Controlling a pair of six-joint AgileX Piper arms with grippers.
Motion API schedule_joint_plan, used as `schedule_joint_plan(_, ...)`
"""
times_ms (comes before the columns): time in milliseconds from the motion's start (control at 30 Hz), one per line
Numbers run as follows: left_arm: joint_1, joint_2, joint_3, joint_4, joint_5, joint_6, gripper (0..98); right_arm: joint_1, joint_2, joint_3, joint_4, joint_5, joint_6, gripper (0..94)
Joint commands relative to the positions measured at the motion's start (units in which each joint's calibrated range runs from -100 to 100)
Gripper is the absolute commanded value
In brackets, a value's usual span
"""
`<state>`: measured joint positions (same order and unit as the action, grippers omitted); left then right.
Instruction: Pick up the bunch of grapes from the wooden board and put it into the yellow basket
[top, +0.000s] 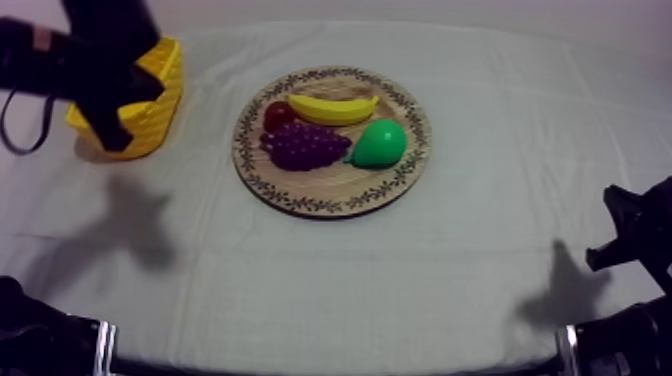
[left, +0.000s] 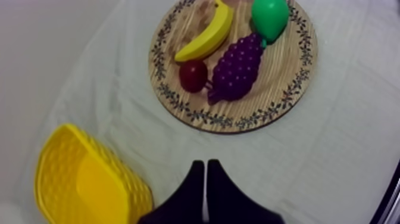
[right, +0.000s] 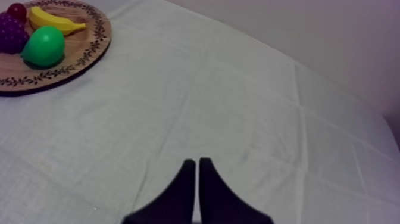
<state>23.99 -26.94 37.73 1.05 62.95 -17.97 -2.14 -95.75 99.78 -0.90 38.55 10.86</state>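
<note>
The purple bunch of grapes (top: 305, 146) lies in the middle of the round wooden board (top: 405, 170), untouched. The yellow basket (top: 155, 105) stands at the table's far left. My left gripper (top: 115, 140) hangs over the basket's near side, well left of the board. In the left wrist view its fingers lie together as a narrow wedge (left: 205, 164), shut on nothing, beside the basket (left: 83, 184), with the grapes (left: 238, 68) ahead. My right gripper (right: 197, 161) is shut over bare cloth at the right edge (top: 600, 258), far from the board (right: 83, 47).
On the board with the grapes are a banana (top: 333, 108) at the back, a green pear (top: 380, 144) to the right and a small red fruit (top: 277, 115) at the back left. Grey-white cloth covers the table around them.
</note>
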Motion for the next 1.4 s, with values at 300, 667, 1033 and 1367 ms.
schedule_joint_plan(300,5.33,26.86,-30.38,-5.61,13.81,0.87,0.0,-0.01,0.00,0.00,-0.01,-0.01,0.01,0.3)
schedule_joint_plan(667,8.14,38.40,-38.71,-9.12,17.23,4.04,0.5,-0.01,0.00,0.00,-0.01,-0.01,0.01,0.3)
schedule_joint_plan(1033,8.72,40.43,-39.46,-10.32,19.23,5.51,40.7,-0.01,0.00,0.00,-0.01,-0.01,0.01,0.3)
schedule_joint_plan(1367,8.39,42.29,-38.42,-10.63,19.48,5.66,74.4,-0.01,0.00,0.00,-0.01,-0.01,0.01,0.3)
